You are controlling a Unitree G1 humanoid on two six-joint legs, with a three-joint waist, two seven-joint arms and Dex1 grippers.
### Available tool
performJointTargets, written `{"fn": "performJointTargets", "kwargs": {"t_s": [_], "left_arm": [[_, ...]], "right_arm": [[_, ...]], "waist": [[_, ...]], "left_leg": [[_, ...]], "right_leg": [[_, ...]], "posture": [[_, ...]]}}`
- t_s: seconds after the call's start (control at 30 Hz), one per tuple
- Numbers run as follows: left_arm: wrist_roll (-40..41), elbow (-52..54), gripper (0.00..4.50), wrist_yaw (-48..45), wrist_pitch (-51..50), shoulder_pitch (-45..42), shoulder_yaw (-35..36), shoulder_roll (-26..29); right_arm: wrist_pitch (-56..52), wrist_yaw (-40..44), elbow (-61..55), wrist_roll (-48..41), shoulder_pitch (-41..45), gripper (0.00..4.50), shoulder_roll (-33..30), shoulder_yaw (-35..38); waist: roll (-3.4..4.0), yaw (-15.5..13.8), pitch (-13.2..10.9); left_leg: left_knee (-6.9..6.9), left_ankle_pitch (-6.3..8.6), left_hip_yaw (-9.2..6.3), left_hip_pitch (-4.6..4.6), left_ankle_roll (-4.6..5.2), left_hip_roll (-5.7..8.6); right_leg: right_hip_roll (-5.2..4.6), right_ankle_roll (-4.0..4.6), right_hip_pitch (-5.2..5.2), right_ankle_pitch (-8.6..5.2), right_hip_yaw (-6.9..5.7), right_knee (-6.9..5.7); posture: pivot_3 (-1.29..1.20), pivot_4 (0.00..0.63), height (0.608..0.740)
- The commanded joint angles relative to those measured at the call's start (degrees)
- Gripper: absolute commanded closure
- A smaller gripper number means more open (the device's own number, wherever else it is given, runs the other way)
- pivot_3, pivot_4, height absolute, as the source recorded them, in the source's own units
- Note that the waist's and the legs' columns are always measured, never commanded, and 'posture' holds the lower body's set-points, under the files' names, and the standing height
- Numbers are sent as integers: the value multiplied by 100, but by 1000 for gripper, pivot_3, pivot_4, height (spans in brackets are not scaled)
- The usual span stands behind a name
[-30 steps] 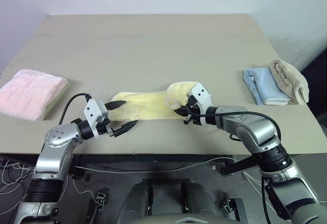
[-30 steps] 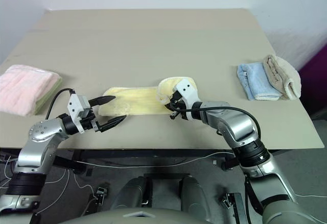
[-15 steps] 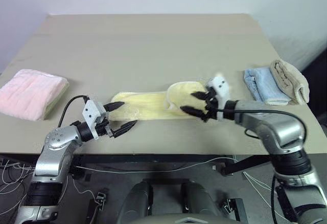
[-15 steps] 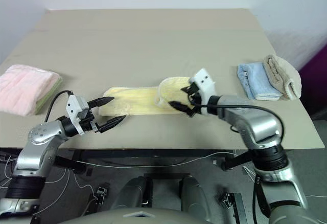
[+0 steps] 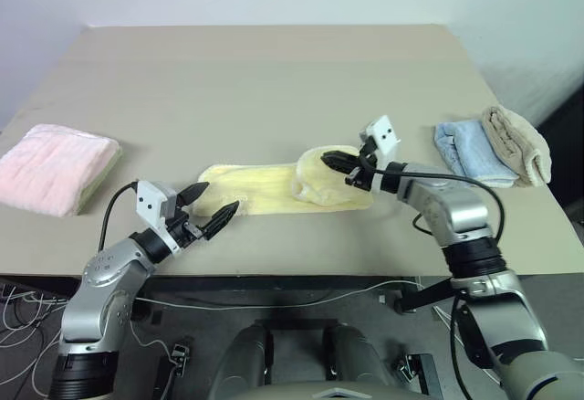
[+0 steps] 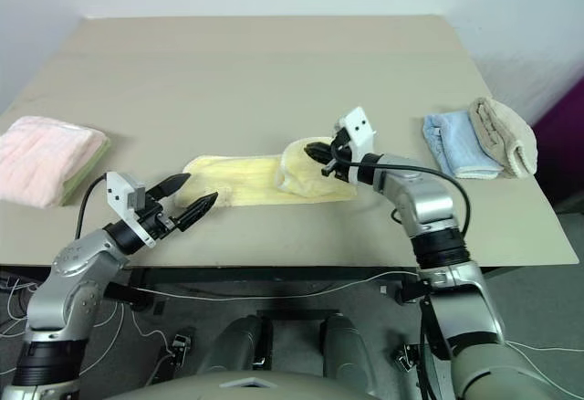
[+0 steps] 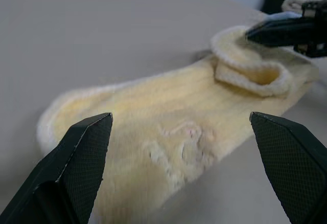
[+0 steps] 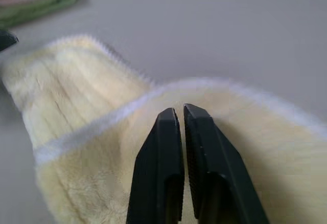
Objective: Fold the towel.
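The pale yellow towel [image 5: 255,190] lies as a long strip near the table's front edge, its right end curled up into a loose loop [image 5: 319,173]. My right gripper [image 5: 330,160] is shut, its tips on top of that curled end. In the right wrist view the two fingers [image 8: 168,147] stand together over the cloth, and I see no cloth between them. My left gripper [image 5: 208,211] hovers wide open just off the towel's left end, pointing along the strip. The left wrist view has the towel [image 7: 168,111] lying between its spread fingers.
A folded pink towel [image 5: 55,167] sits at the far left of the table [image 5: 274,80]. Folded light blue [image 5: 465,152] and beige [image 5: 520,142] towels lie at the right. The front table edge runs just below both grippers.
My right gripper let go of the towel's right end, opened and swung out to the right. It has since come back onto the top of the curl and shut. My left gripper rolled, staying open.
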State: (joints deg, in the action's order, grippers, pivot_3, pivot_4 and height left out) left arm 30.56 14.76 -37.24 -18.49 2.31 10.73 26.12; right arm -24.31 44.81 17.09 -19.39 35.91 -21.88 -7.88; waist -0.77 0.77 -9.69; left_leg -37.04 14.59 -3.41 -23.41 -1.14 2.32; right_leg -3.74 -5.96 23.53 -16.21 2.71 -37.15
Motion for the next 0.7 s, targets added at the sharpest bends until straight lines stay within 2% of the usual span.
{"fn": "performJointTargets", "kwargs": {"t_s": [0.03,0.17,0.3,0.5,0.7], "left_arm": [[194,647,0,475,-222,235,209,-189],[271,1016,0,1021,-610,563,282,-388],[543,1360,0,1677,-1169,805,400,-628],[2366,2089,0,3062,-1962,1130,889,-1559],[3803,2281,0,4446,-2161,1315,801,-2228]], "right_arm": [[727,205,435,433,-84,4061,151,-246],[1243,330,827,868,-314,4061,243,-529],[1695,583,582,1050,-533,4061,125,-569],[1583,781,-258,571,-385,4061,-76,41],[1618,836,-529,575,-199,4061,-278,240]], "waist": [[-1,2,0],[-1,10,3],[-4,1,7],[-4,-4,4],[-5,-9,4]], "left_leg": [[-1,0,0,1,0,0],[0,0,-1,3,-1,0],[1,1,-1,12,-1,0],[0,1,-3,11,-2,0],[-2,1,-3,11,-2,1]], "right_leg": [[0,0,-1,0,0,0],[1,0,-2,0,0,-2],[1,0,-14,0,-1,1],[-2,0,-13,0,1,1],[-2,0,-15,0,5,4]], "posture": [[0,150,740],[0,150,740],[0,150,740],[0,150,740],[0,150,740]]}}
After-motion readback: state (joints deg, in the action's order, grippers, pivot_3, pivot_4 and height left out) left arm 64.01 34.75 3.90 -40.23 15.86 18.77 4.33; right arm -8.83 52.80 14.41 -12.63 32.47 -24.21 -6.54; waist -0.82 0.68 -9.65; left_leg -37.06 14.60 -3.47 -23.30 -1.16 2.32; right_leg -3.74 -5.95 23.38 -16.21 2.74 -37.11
